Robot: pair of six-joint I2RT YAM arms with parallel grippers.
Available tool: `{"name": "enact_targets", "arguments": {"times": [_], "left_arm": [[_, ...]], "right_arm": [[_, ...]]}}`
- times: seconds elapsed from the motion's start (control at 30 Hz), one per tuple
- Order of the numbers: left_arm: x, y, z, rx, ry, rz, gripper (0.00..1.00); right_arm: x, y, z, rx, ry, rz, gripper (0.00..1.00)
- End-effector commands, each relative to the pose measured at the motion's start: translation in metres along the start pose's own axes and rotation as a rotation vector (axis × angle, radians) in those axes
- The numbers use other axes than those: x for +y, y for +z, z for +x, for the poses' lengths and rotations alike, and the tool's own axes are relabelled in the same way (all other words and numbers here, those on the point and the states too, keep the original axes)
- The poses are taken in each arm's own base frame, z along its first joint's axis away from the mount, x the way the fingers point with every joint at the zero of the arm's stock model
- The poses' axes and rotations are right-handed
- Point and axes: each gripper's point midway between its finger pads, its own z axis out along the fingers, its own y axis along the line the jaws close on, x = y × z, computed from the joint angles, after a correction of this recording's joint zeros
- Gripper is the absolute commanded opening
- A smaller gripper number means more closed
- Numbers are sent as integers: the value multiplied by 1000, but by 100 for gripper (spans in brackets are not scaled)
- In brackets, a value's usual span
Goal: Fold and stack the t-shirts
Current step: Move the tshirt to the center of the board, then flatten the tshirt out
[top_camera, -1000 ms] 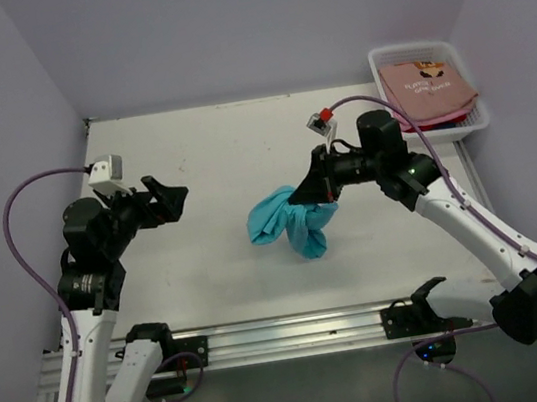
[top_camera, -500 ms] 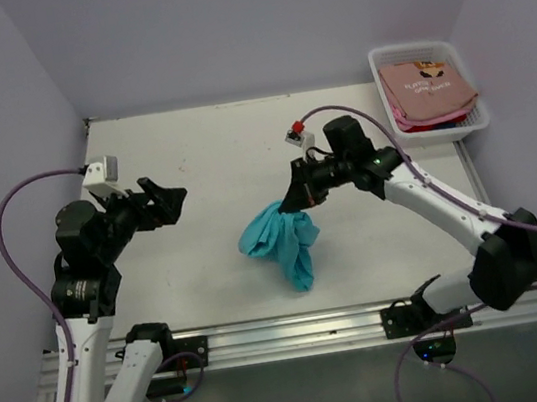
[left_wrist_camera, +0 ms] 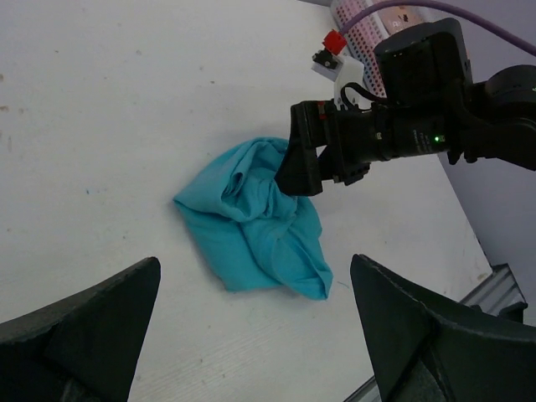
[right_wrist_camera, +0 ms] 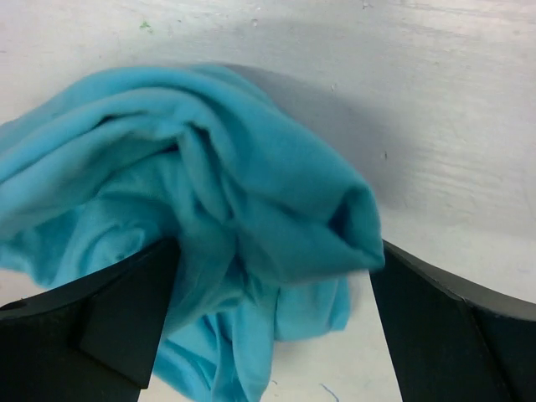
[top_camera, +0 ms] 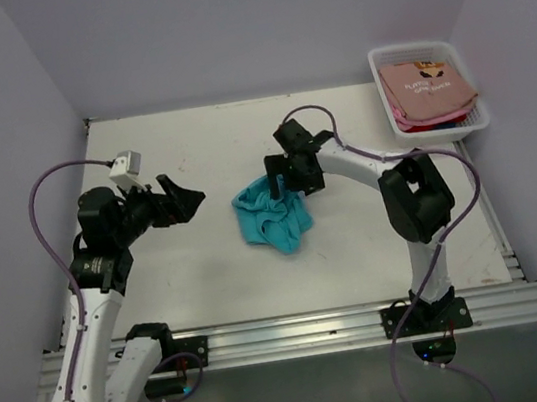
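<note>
A crumpled teal t-shirt (top_camera: 274, 220) lies in a heap on the white table (top_camera: 188, 274), near its middle. My right gripper (top_camera: 281, 185) hangs over the heap's far edge, its jaws open wide. In the right wrist view the teal cloth (right_wrist_camera: 209, 209) bulges loosely between the two black fingers (right_wrist_camera: 92, 335), and neither is pinching it. My left gripper (top_camera: 183, 199) stands open a little to the left of the shirt, with nothing in it. The left wrist view shows the teal shirt (left_wrist_camera: 251, 226) ahead of my left gripper (left_wrist_camera: 255, 335). A salmon-pink t-shirt (top_camera: 425, 86) with dark print lies in the basket.
The white plastic basket (top_camera: 407, 47) stands at the table's far right corner, with red and blue cloth edges (top_camera: 439, 122) showing under the pink shirt. Purple walls close in the left, back and right. An aluminium rail (top_camera: 289, 334) runs along the near edge.
My right arm swung left and toward the back, set the teal shirt down on the table and opened its jaws. My left gripper moved slightly right toward the shirt.
</note>
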Motion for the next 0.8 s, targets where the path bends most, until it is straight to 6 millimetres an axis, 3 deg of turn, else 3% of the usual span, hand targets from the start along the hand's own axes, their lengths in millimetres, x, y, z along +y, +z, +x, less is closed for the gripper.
{"name": "enact_targets", "arguments": {"times": [0.0,0.07,0.23,0.27,0.3,0.33,0.4,0.43,0.5,0.6,0.63,0.77], "left_arm": [[-23,11,1,8,49,148,100],[-27,18,7,35,64,168,100],[-59,46,20,93,198,202,100],[-62,52,26,112,221,193,100],[-65,65,47,183,270,169,100],[-72,71,50,201,298,162,100],[-72,88,76,268,358,97,100],[-71,94,83,280,369,78,100],[-60,108,98,311,368,-2,99],[-46,126,113,339,350,-111,98],[-47,126,111,332,358,-121,97],[-43,138,126,342,360,-202,97]], "right_arm": [[7,-69,-45,-252,8,4,99],[6,-80,-49,-300,9,-5,99],[9,-122,-62,-436,18,-55,99],[3,-130,-66,-474,31,-29,99],[0,-137,-67,-494,45,-15,99],[-3,-154,-71,-532,55,-8,99],[-18,-167,-71,-564,71,58,99],[-20,-182,-72,-588,76,63,99],[-32,-195,-68,-597,74,115,99],[-55,-234,-56,-659,114,180,99],[-61,-232,-55,-664,130,206,99],[-88,-276,-40,-757,190,267,99]]}}
